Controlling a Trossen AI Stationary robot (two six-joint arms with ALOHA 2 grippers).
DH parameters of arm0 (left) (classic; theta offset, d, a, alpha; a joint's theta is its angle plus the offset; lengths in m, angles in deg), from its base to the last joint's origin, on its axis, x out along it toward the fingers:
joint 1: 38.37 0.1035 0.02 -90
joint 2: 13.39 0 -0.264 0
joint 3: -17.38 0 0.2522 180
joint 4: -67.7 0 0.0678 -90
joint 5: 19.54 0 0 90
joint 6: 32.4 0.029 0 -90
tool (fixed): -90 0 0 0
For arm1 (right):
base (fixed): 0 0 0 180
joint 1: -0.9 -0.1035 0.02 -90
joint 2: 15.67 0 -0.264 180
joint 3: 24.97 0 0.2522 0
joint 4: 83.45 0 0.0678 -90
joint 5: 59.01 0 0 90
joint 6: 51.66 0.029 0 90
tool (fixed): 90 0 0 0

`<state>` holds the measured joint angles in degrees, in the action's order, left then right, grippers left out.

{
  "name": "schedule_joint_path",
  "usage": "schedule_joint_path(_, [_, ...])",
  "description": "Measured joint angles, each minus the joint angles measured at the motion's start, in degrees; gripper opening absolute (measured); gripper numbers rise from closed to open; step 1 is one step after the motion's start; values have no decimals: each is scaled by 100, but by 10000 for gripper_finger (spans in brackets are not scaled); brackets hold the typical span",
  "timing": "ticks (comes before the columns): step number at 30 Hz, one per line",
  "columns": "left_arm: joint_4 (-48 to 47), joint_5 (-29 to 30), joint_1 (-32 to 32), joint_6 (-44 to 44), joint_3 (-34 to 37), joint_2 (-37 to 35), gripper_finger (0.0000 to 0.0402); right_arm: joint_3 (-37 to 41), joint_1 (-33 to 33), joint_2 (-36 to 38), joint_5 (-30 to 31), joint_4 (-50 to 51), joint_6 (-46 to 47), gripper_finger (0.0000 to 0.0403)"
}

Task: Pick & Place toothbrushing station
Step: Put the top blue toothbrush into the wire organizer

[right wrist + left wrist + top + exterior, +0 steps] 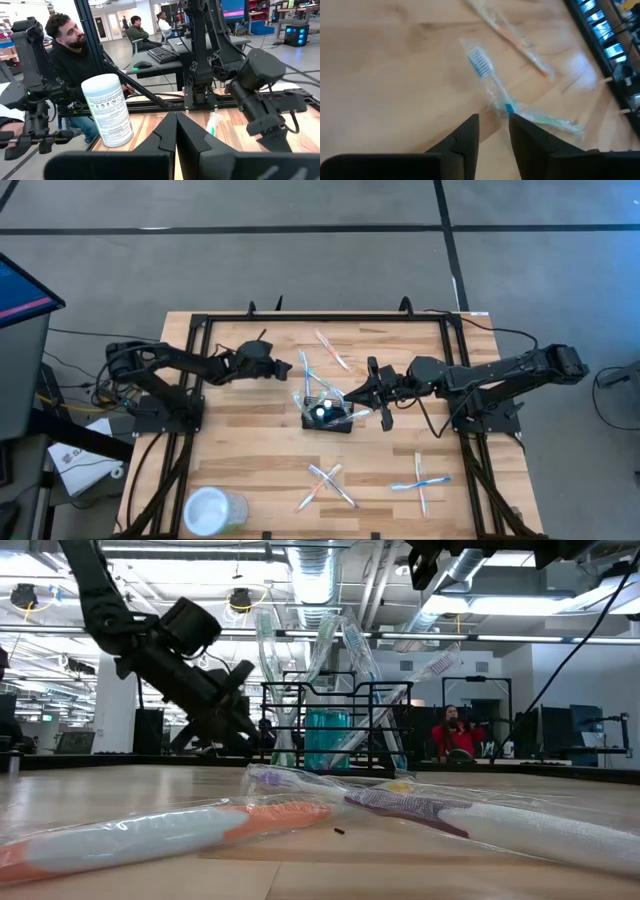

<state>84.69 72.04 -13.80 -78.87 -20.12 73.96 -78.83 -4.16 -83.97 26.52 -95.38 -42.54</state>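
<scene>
Overhead view: the toothbrushing station [328, 416] is sitting at centre frame on the counter [240, 460]. The left hand [283, 367], fingers slightly parted and gripping nothing, is hovering upper-left of it. The right hand [385, 418], fingers closed and empty, is waiting just right.

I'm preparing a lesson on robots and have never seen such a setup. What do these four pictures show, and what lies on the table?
Two dark robot arms work at a wooden table. One picture looks straight down, one looks level across the tabletop, and two come from cameras on the wrists. In the middle stands a black wire caddy with toothbrushes in it. More wrapped toothbrushes and a round white tub lie around. The left tool hovers over a blue toothbrush, holding nothing visible. The right tool is shut beside the caddy.
</scene>
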Motion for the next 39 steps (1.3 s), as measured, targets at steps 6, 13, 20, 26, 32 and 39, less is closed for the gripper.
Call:
schedule_joint_path(6, [24, -116, -7, -202, -372, 527, 142, 0, 0, 0, -2, 0, 142, 0])
schedule_joint_path(13, [19, -145, 30, -202, -737, 1093, 172, 0, -15, 0, -2, 2, 144, 0])
schedule_joint_path(20, [31, -153, 66, -186, -945, 1309, 184, 0, -15, 0, -2, 63, 143, 0])
schedule_joint_path(26, [65, -152, 95, -40, -1075, 1306, 177, 0, -7, 0, -2, 192, 142, 0])
schedule_joint_path(32, [52, -144, 101, -36, -1076, 1306, 164, 0, -7, 0, -2, 190, 140, 0])
schedule_joint_path(39, [109, -116, 101, -38, -1162, 1643, 156, 0, -7, 0, -2, 192, 140, 0])
